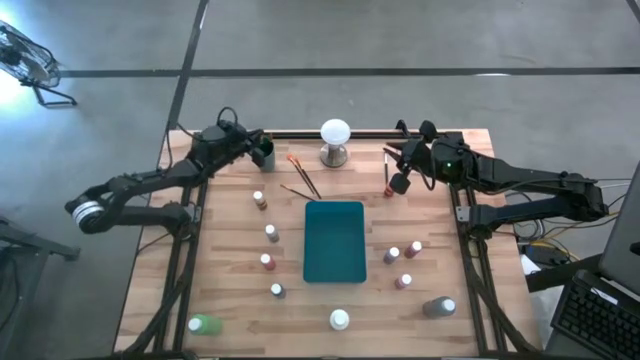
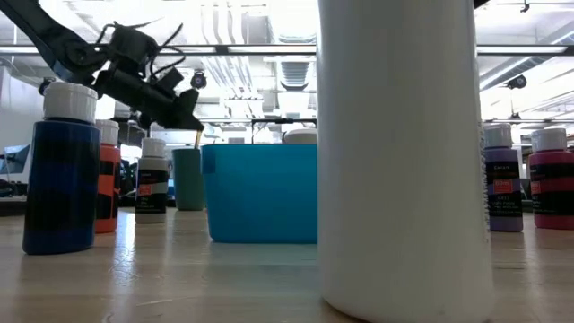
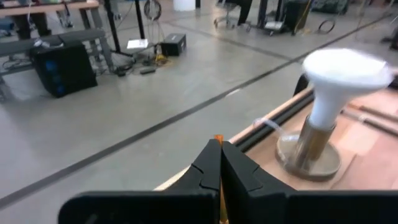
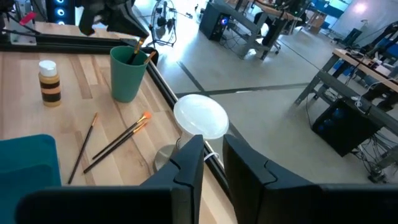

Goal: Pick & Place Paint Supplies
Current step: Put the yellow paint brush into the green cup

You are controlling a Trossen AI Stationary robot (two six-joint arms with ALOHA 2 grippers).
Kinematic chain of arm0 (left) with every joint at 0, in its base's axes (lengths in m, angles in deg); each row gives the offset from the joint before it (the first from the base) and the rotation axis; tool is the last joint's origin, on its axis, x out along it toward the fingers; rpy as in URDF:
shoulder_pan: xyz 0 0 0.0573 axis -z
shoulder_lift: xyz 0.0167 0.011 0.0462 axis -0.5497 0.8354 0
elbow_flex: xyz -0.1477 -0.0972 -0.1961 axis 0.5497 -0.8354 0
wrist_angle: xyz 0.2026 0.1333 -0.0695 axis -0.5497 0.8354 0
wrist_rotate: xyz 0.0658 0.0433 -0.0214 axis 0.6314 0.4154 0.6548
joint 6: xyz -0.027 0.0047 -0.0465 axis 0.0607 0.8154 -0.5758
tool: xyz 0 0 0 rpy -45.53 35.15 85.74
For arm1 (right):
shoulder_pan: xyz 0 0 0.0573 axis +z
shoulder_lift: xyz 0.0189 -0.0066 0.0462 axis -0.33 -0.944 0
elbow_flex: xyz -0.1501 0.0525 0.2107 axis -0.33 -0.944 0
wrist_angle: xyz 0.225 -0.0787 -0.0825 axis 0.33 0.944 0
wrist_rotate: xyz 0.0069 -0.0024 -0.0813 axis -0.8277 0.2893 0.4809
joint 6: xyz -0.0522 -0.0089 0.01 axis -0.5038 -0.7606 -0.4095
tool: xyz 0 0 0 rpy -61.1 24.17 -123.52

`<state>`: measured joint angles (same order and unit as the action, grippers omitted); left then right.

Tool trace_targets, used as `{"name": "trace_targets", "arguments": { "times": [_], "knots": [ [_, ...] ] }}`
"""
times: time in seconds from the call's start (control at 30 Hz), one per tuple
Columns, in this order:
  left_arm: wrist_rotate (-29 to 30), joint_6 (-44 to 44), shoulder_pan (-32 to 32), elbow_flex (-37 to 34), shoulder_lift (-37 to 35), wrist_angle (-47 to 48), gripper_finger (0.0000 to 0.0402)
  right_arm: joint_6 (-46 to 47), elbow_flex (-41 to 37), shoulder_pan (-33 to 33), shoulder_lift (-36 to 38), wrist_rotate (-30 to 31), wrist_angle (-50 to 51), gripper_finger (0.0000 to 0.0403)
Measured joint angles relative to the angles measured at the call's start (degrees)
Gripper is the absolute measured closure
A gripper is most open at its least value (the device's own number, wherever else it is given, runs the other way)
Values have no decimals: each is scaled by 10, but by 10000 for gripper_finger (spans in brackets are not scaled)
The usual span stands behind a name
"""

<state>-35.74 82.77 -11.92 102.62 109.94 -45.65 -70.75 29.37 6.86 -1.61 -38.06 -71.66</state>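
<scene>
The table (image 1: 230,250) carries the work, with the teal tray (image 1: 335,265) flat at its centre and bare inside as far as I can see.

I have the left arm reaching along the far edge. The left gripper (image 3: 219,146) is clenched on a brush (image 4: 138,51), and a sliver of its orange bristle end shows between the closed fingers. It hangs directly over the green cup (image 4: 129,78) at the far left of the table. I judge the grip is kept high on the handle so the brush can go down into the cup mouth.

That brush stands steeply upright with a slight tilt, its long axis nearly vertical and its lower end inside the cup rim.

The right gripper (image 4: 213,142) hovers at the far right, facing the white ball lamp (image 4: 200,117). Its fingers stand a little apart with nothing visible between them. A further brush (image 1: 388,175) lies just beside it, pointing from far edge toward near edge. I cannot tell whether they touch.

The bottles stand upright in loose rows either side of the tray, well apart, none yet collected: the green bottle (image 1: 203,323), the grey bottle (image 1: 438,307) and the white bottle (image 1: 340,319) along the near edge.

Loose brushes (image 4: 118,142) lie flat between cup, lamp and tray, long axes diagonal, orange ends toward the cup. I judge them next in line for the cup.
</scene>
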Motion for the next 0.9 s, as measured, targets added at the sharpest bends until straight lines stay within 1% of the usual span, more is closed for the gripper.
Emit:
{"name": "trace_targets", "arguments": {
  "times": [0.13, 0.23, 0.37, 0.63, 0.9],
  "knots": [
    [3, 2, 1, 0, 22, -14, 402, 0, -1, 0, 0, 0, 1, 359],
    [3, 4, 1, 2, 33, -22, 401, 0, -1, 0, 0, 0, 0, 358],
    [3, 4, 1, 2, 42, -24, 399, 0, -1, 0, 0, 0, 0, 349],
    [2, 4, 1, 2, 42, -28, 369, 0, -1, 0, 0, 0, 0, 326],
    [1, 2, 1, 2, 42, -33, 364, 0, -1, 0, 0, 0, 0, 310]
  ]
}}
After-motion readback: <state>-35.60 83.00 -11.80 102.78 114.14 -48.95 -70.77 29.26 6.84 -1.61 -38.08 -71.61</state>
